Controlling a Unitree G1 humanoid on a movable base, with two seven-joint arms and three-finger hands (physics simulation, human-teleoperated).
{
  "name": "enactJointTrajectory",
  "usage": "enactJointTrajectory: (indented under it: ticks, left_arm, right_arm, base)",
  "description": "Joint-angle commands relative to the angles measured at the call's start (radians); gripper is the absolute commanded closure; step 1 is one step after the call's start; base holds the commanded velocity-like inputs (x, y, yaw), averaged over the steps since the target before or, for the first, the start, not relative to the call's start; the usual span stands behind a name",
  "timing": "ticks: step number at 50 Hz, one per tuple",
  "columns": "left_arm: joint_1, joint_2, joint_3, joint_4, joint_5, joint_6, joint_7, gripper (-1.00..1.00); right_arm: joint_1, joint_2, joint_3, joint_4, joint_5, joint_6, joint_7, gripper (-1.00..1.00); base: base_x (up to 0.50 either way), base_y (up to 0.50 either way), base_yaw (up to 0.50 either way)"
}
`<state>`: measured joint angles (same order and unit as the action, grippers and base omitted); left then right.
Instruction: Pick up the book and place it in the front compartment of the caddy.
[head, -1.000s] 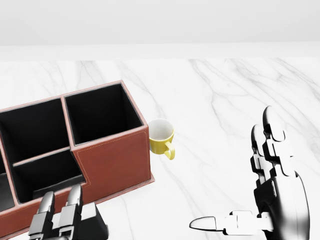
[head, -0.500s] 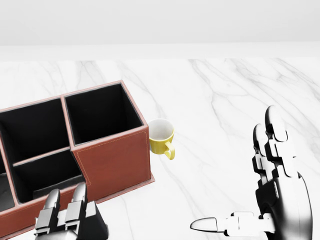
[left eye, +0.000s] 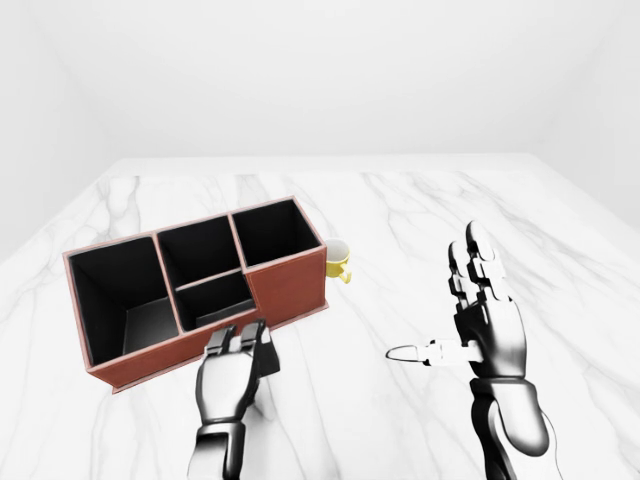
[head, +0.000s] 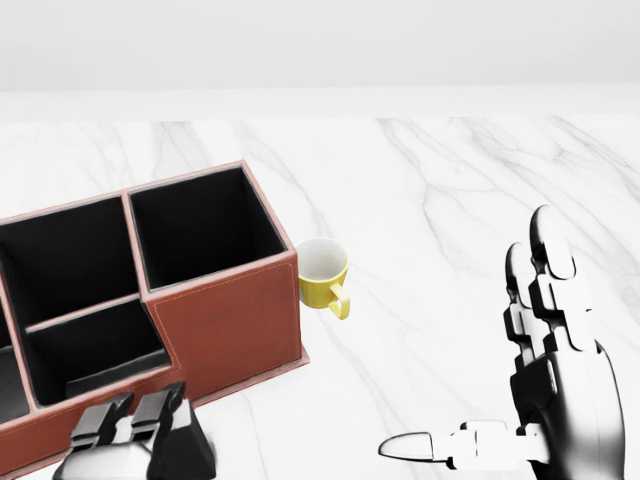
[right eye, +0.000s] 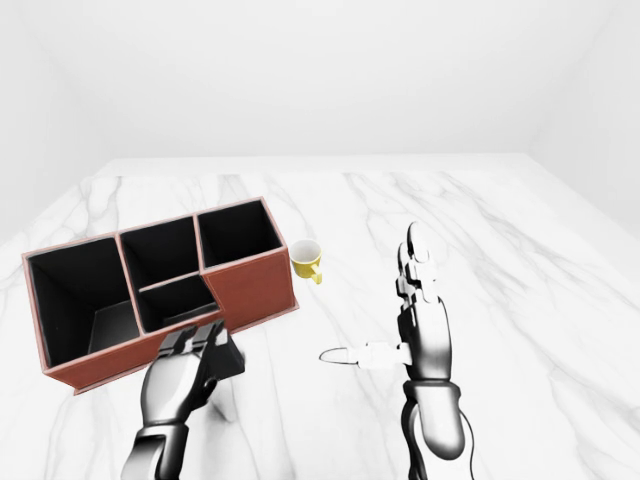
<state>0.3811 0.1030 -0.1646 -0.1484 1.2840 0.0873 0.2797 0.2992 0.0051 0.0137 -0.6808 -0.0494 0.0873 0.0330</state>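
2 fingers of the left hand (left eye: 234, 368) have curled since 0.5 s ago, closing on a thin dark book (left eye: 262, 358) beside the red-brown leather caddy (left eye: 196, 283). The right hand (left eye: 484, 318) stays open, fingers upright.

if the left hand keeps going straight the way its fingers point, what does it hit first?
Likely the caddy: the left hand sits just below its low near wall, curled fingers aimed up the view at it. Depth is unclear, so it might clear the wall and enter the small compartment.

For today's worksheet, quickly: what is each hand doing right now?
Left hand: fingers curled shut on a dark object.
Right hand: open, empty.
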Motion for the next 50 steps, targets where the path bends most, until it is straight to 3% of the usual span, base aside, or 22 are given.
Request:
enactJointTrajectory:
  ticks: [1, 26, 32, 40, 50]
  left_arm:
    - [0.017, 0.000, 0.000, 0.111, -0.093, 0.000, -0.061, 1.00]
    - [-0.012, -0.003, 0.027, 0.129, -0.097, 0.000, -0.036, 1.00]
    - [0.003, -0.011, 0.058, 0.050, -0.079, 0.000, -0.014, 1.00]
    - [0.071, -0.026, 0.097, -0.165, -0.039, 0.000, -0.041, 1.00]
    - [0.147, -0.056, 0.143, -0.298, 0.030, 0.000, -0.088, 1.00]
  right_arm:
    - [0.004, -0.001, 0.003, 0.001, 0.002, 0.000, -0.003, -1.00]
    - [0.005, -0.002, 0.005, 0.003, 0.000, 0.000, -0.004, -1.00]
    - [0.014, -0.001, 0.002, -0.006, 0.002, 0.000, -0.003, -1.00]
    - [0.017, 0.000, 0.000, -0.012, 0.003, 0.000, -0.003, -1.00]
    - [0.020, 0.001, -0.002, -0.007, 0.008, 0.000, -0.001, -1.00]
  base:
    - [0.00, 0.00, 0.00]
    - [0.00, 0.00, 0.00]
    - [0.00, 0.00, 0.00]
    - [0.00, 0.00, 0.00]
    - [0.00, 0.00, 0.00]
